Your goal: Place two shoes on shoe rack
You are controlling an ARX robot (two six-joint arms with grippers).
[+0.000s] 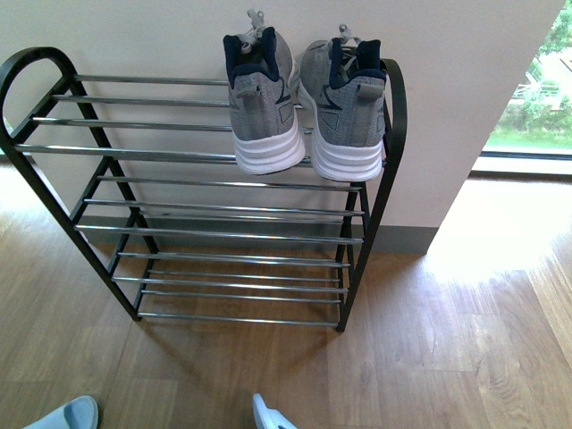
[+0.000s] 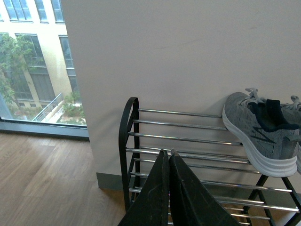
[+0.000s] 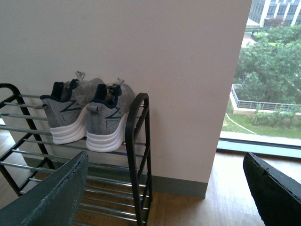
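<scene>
Two grey knit shoes with white soles and navy lining stand side by side, heels outward, on the top tier of the shoe rack [image 1: 206,156] at its right end: one shoe [image 1: 262,100] and its mate [image 1: 349,103] against the right frame. The left wrist view shows a shoe [image 2: 258,134] on the top bars, and my left gripper [image 2: 168,153] is shut and empty in front of the rack's left part [image 2: 129,141]. The right wrist view shows both shoes [image 3: 82,115] on the rack [image 3: 138,141]. My right gripper [image 3: 164,162] hangs open, well back from them, nothing between its fingers [image 3: 56,193].
The black rack with chrome bars stands against a pale wall on a wooden floor [image 1: 429,349]. Two pale blue slides [image 1: 67,415] [image 1: 270,414] peek in at the bottom of the front view. A floor-level window [image 1: 527,98] lies to the right.
</scene>
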